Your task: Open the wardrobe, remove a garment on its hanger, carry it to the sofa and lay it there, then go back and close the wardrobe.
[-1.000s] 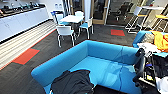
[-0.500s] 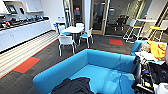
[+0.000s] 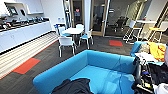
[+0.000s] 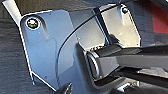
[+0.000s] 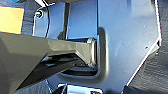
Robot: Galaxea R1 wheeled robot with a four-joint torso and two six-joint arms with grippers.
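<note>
The bright blue sofa (image 3: 105, 72) fills the lower middle of the head view, its rounded back curving round a broad seat. The black garment (image 3: 72, 87) lies crumpled on the sofa's near end, at the bottom edge of the picture. I cannot make out the hanger in the dark fabric. Both wrist views look past my own plates and bars down at dark carpet, and the fingers cannot be made out there.
A white table (image 3: 72, 31) with white chairs (image 3: 66, 41) stands beyond the sofa. A long kitchen counter (image 3: 22, 32) runs along the left wall. At the right are another blue seat with yellow clothing (image 3: 156, 50) and dark equipment (image 3: 150, 75). Red carpet patches (image 3: 26, 65) mark the floor.
The whole head picture has slid downward, so the camera has moved. The sofa and the garment now sit lower in view. The garment lies as before.
</note>
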